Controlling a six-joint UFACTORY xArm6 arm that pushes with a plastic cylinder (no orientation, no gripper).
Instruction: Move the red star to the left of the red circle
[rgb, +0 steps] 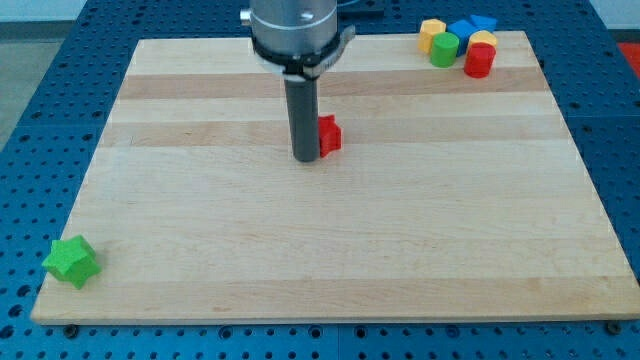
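Note:
The red star (329, 135) lies on the wooden board near its upper middle, partly hidden behind the rod. My tip (305, 158) rests on the board just at the star's left side, touching or almost touching it. The red circle (479, 61), a short red cylinder, stands at the board's top right corner, far to the right of the star and the tip.
Next to the red circle sit a green cylinder (444, 49), a yellow block (432, 31), another yellow block (483, 39) and a blue block (470, 25). A green star (72, 261) lies at the board's bottom left corner. The board (330, 250) rests on a blue pegboard.

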